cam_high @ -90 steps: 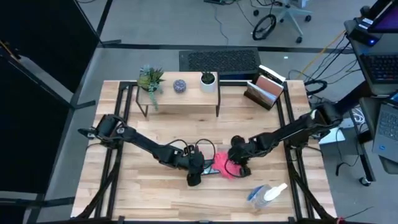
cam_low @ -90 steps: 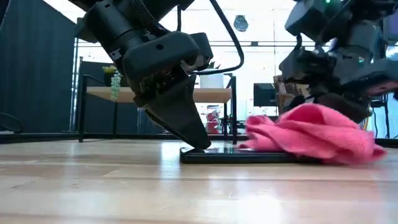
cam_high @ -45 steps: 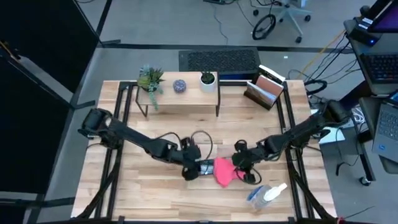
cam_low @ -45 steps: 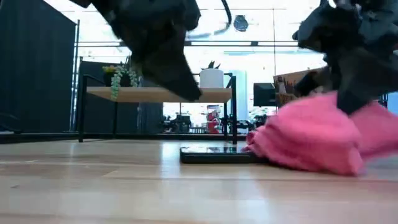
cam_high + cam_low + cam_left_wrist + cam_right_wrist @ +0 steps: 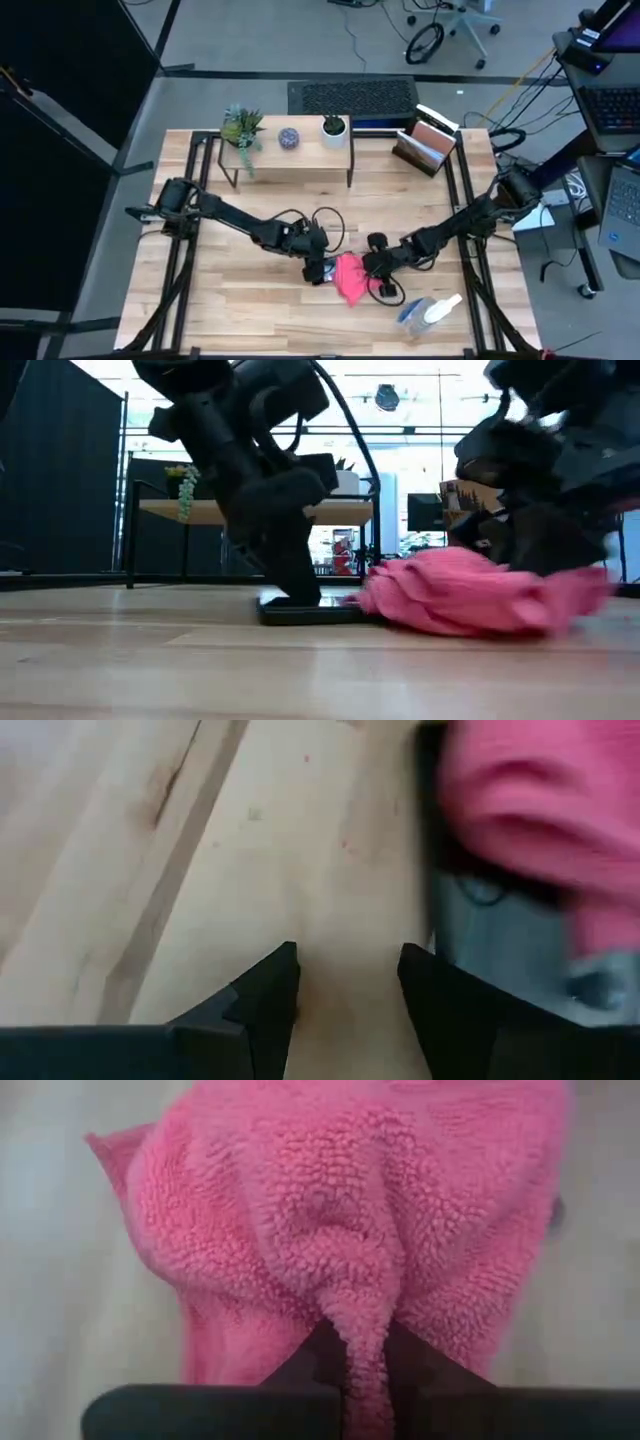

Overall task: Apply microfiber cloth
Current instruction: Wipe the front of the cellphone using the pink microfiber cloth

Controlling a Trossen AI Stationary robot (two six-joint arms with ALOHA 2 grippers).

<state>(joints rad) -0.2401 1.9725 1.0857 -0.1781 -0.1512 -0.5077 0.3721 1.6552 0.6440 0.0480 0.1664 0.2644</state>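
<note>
The right gripper (image 5: 372, 270) is clamped on the cloth (image 5: 349, 279): in its wrist view a ridge of the pink cloth (image 5: 350, 1230) is pinched between the two dark fingers (image 5: 322, 1355), and the rest of the fabric spreads out ahead of them in a rumpled heap. From the low view the cloth (image 5: 460, 592) lies bunched on the table (image 5: 200, 670) with this gripper (image 5: 545, 535) pressing into its top, and one edge of the heap drapes over the end of the phone (image 5: 305, 611). Just beyond the cloth, on the far side from the right gripper, stands the left gripper (image 5: 318, 268), tips down at the phone (image 5: 326, 272). Its wrist view shows its fingers (image 5: 270, 990) parted with bare wood between them, holding nothing, while the phone (image 5: 500, 920) lies just beside one finger and the cloth (image 5: 540, 810) covers the phone's farther part. In the low view this gripper (image 5: 295, 575) comes down onto the free end of the phone; whether it actually touches the phone cannot be told. The two grippers sit close together at the middle of the table (image 5: 240, 310), with cloth and phone between them. Near the right gripper, toward the table's front edge, a spray bottle (image 5: 428, 313) stands upright. Well apart, at the back of the table, a small shelf (image 5: 290, 150) carries plants (image 5: 243, 127), and a file holder (image 5: 428, 142) stands beside it.
</note>
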